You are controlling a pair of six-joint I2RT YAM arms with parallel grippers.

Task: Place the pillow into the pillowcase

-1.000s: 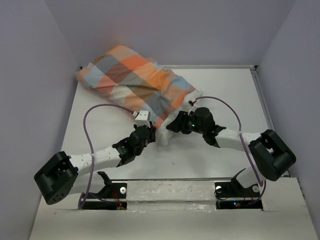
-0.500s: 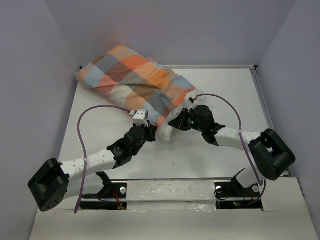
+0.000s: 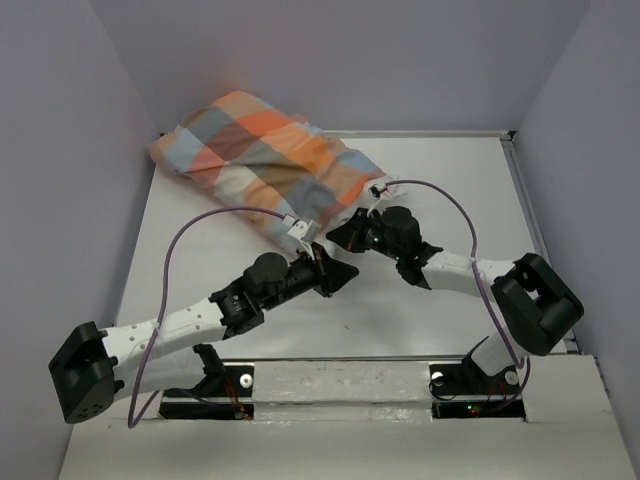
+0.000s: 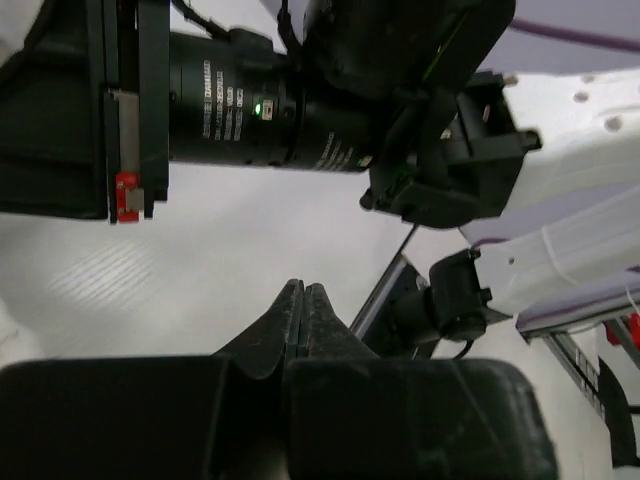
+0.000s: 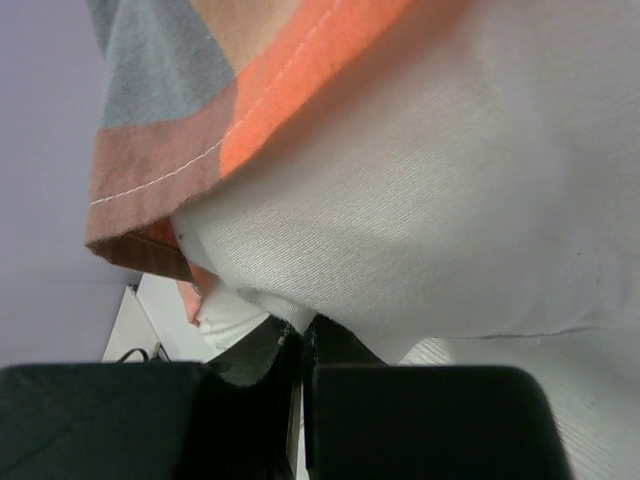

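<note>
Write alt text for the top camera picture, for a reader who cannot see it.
A checked pillowcase, bulging and full, lies at the far left of a white table. Two robot arms reach from the near edge to its near end: the right claw meets the cloth, the left claw lies just short, pointing right.

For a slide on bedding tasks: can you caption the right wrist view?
White pillow bulging past the checked pillowcase hem, right gripper closed just beneath.
</note>
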